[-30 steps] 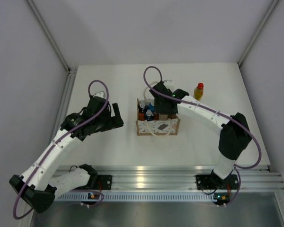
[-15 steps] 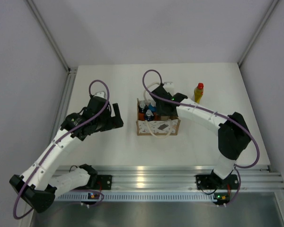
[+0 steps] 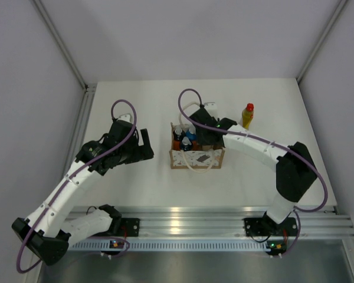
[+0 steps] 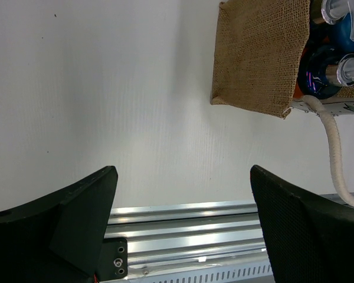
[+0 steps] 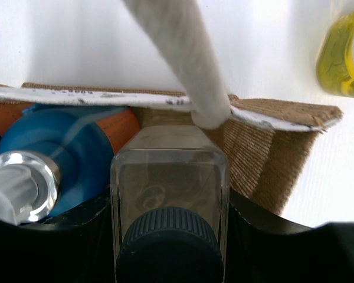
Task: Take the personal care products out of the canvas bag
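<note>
The canvas bag (image 3: 196,158) stands at the table's middle, with blue bottles with orange labels and clear caps (image 3: 183,139) upright inside. My right gripper (image 3: 204,135) reaches into the bag's right end. In the right wrist view its jaws press both sides of the whitish bottle (image 5: 168,171) with a dark grey cap (image 5: 168,244), beside a blue bottle with an orange label (image 5: 65,144). The slim yellow bottle (image 3: 248,114) with a red cap stands on the table right of the bag; it also shows in the right wrist view (image 5: 345,59). My left gripper (image 3: 146,145) is open and empty left of the bag (image 4: 259,59).
A cream rope handle (image 5: 183,53) crosses above the whitish bottle; the other handle (image 4: 336,159) hangs over the bag's front. An aluminium rail (image 3: 183,221) runs along the table's near edge. Grey walls close in the table's left, right and back.
My right gripper has shifted slightly left and settled lower into the bag's right end. The left arm has not moved.
</note>
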Controlling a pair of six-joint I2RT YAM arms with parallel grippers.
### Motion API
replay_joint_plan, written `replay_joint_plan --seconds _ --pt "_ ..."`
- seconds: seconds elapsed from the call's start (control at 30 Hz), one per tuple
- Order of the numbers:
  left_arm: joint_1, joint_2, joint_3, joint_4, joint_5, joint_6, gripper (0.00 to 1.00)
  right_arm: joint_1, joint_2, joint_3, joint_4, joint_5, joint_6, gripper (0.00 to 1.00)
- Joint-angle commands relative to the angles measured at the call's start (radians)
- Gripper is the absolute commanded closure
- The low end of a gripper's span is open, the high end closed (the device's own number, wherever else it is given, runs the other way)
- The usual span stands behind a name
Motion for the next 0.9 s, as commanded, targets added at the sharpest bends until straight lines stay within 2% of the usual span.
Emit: replay_joint_plan --seconds 0.0,0.33,0.67,0.87 --pt "-0.002 -0.009 0.011 0.006 -0.008 0.002 0.01 -0.005 -0.141 0.026 0.03 0.045 -0.048 1.0" --pt "-0.002 -0.006 0.023 0.006 -0.002 -0.011 0.01 -0.005 -0.272 0.083 -0.01 0.03 -0.1 1.0" --pt "-0.002 -0.004 0.026 0.006 -0.003 -0.024 0.01 -0.006 -0.35 0.284 -0.165 -0.088 -0.192 1.0" --pt "-0.002 0.005 0.026 0.006 -0.008 -0.024 0.01 -0.019 -0.367 0.422 -0.272 -0.102 -0.195 1.0"
